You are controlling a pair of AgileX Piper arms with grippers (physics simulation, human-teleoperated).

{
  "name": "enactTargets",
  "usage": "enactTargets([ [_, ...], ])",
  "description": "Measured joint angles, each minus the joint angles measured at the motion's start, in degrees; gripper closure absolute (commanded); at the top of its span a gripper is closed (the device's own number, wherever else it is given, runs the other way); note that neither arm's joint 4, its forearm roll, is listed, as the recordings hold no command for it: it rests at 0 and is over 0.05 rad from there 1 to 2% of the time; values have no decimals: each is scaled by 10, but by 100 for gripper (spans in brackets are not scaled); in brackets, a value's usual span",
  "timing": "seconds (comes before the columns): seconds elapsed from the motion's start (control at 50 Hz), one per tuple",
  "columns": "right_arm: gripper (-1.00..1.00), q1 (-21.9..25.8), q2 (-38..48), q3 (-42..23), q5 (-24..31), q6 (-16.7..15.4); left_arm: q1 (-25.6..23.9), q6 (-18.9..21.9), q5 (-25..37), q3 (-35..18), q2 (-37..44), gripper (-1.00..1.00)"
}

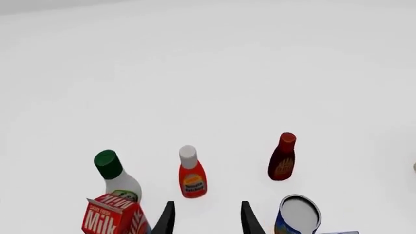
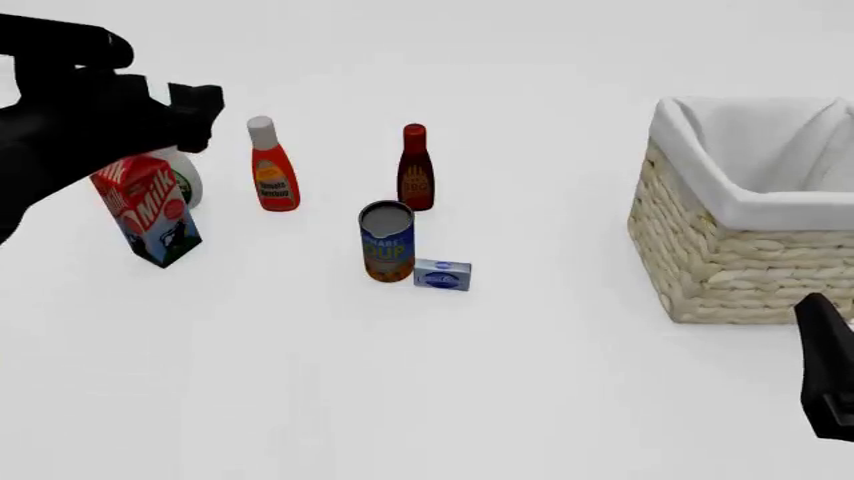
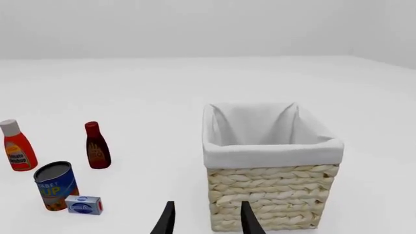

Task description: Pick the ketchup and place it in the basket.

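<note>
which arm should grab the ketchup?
Left. The left gripper is open, with the ketchup just beyond its fingers, slightly off-centre. In the front view the right gripper sits at the near right by the basket, far from the ketchup.

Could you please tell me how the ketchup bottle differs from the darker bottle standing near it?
The ketchup is bright orange-red with a white cap; the maroon bottle is dark red with a red cap. The ketchup carries a yellow-white label, the maroon bottle a faint orange mark. The ketchup looks broader at its base, the maroon bottle slimmer. Both stand upright on the table, untouched.
</note>
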Motion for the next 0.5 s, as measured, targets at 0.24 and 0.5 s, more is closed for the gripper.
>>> enactTargets([
  [0.24,-100,-1,0,-1,1,0,5,-1,-20,-25,56,-100],
  [0.5,-100,5,0,0,5,1,12,-7,-32,-58,107,-100],
])
